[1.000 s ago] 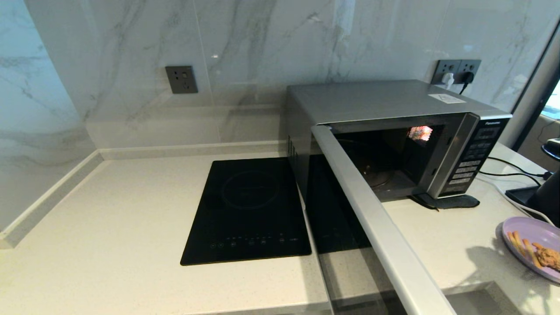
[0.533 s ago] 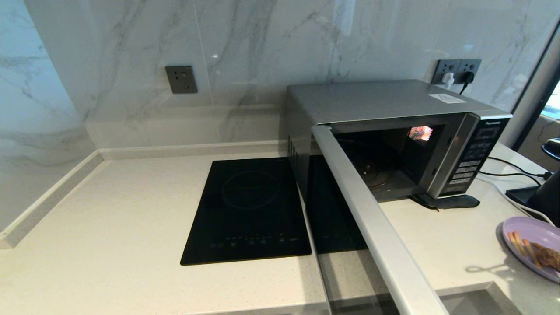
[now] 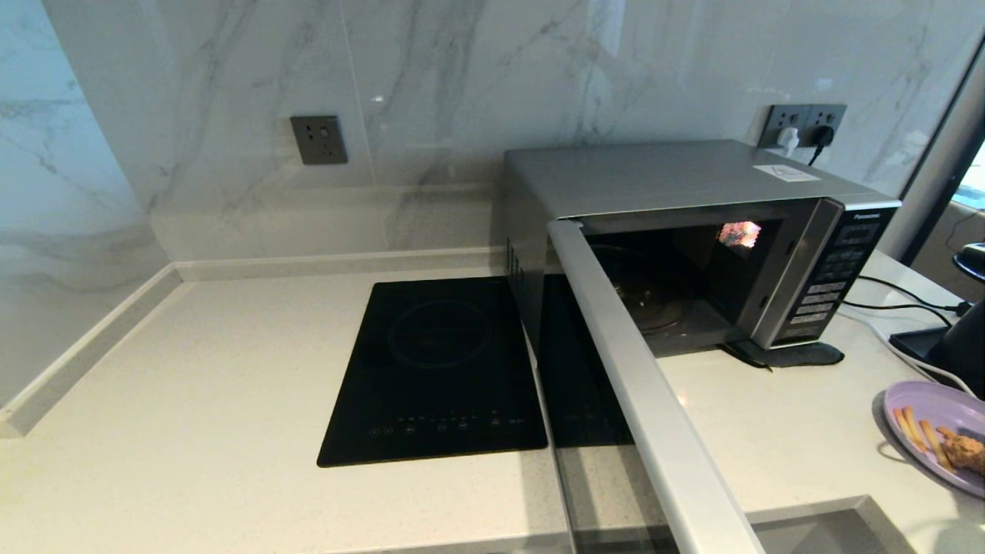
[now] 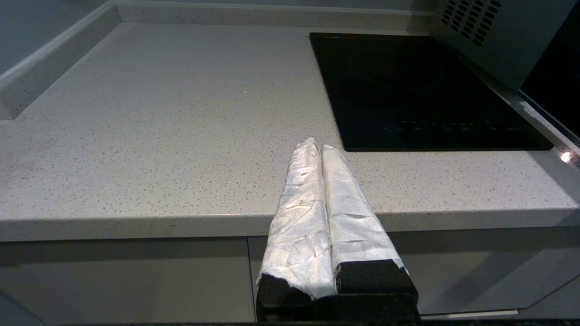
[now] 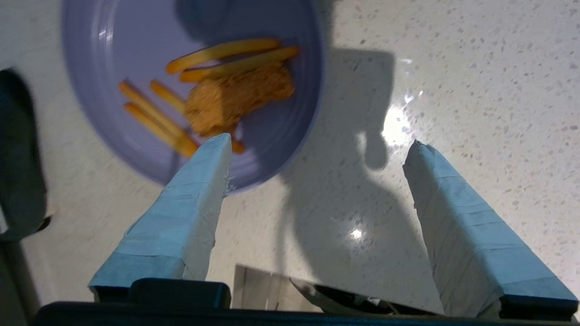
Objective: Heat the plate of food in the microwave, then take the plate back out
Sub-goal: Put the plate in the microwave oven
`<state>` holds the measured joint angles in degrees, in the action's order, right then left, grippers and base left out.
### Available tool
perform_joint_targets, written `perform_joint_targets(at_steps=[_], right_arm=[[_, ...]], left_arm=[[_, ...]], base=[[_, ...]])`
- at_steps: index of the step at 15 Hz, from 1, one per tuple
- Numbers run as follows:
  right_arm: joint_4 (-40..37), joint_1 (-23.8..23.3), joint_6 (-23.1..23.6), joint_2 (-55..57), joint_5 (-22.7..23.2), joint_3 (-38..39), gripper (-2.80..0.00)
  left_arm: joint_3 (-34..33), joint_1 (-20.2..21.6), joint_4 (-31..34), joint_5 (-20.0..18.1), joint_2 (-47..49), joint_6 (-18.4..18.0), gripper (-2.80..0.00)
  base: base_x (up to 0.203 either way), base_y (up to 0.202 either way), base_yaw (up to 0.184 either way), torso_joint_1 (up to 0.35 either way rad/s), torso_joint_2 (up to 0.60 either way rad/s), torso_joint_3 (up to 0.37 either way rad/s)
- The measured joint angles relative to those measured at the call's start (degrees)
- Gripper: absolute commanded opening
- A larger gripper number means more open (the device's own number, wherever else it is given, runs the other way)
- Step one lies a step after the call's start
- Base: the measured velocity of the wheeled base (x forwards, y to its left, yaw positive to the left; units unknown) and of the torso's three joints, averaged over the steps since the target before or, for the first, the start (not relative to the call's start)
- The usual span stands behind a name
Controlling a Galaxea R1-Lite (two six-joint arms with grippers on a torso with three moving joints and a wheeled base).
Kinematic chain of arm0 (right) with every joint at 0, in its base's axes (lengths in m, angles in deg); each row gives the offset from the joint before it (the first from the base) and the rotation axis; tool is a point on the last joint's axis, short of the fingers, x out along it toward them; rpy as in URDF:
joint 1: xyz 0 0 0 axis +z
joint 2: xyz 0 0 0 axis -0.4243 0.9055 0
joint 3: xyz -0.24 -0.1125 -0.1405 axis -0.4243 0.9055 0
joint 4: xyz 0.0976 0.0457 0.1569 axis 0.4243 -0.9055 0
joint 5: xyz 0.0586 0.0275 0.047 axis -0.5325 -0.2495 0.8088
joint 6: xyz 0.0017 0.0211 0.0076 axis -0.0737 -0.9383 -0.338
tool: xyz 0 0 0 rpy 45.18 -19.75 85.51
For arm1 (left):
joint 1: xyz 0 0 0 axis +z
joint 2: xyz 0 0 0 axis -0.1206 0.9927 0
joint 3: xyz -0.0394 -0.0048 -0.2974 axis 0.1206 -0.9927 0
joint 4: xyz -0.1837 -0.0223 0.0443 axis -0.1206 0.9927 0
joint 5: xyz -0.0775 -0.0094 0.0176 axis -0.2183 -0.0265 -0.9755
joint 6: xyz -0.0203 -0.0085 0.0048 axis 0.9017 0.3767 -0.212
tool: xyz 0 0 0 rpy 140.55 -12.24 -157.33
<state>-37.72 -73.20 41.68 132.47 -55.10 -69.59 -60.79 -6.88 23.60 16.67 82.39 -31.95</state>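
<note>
The silver microwave (image 3: 692, 181) stands at the back right of the counter with its door (image 3: 639, 377) swung wide open toward me; its cavity holds only the glass turntable. The lilac plate of food (image 3: 935, 435) with fries and a crumbed piece lies on the counter at the far right. In the right wrist view my right gripper (image 5: 319, 147) hovers open above the counter, beside the near rim of the plate of food (image 5: 118, 50), one fingertip over that rim. My left gripper (image 4: 317, 147) is shut and empty, parked at the counter's front edge left of the hob.
A black induction hob (image 3: 439, 369) is set in the counter left of the microwave. Cables and a black device (image 3: 943, 338) lie right of the microwave, behind the plate. A counter cut-out edge (image 3: 846, 512) lies at the front right.
The microwave door has swung further open, showing more of the cavity. The arm's shadow on the counter beside the plate has shrunk away toward the right.
</note>
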Motion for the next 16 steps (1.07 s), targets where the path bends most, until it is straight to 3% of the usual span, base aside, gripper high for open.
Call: perform_joint_targets(at_steps=[7, 16], right_arm=[[-0.04, -1.35, -1.97, 12.9, -2.14, -8.43, 0.0], [-0.06, -1.29, -2.23, 19.23, -1.86, -11.05, 0.0]], left_arm=[[0.0, 0.02, 0.0, 0.0, 0.0, 0.02, -2.8], [0.0, 0.02, 0.0, 0.0, 0.0, 0.01, -2.8]], base=[[0.0, 0.0, 0.0, 0.0, 0.0, 0.0], [0.0, 0.0, 0.0, 0.0, 0.0, 0.0]])
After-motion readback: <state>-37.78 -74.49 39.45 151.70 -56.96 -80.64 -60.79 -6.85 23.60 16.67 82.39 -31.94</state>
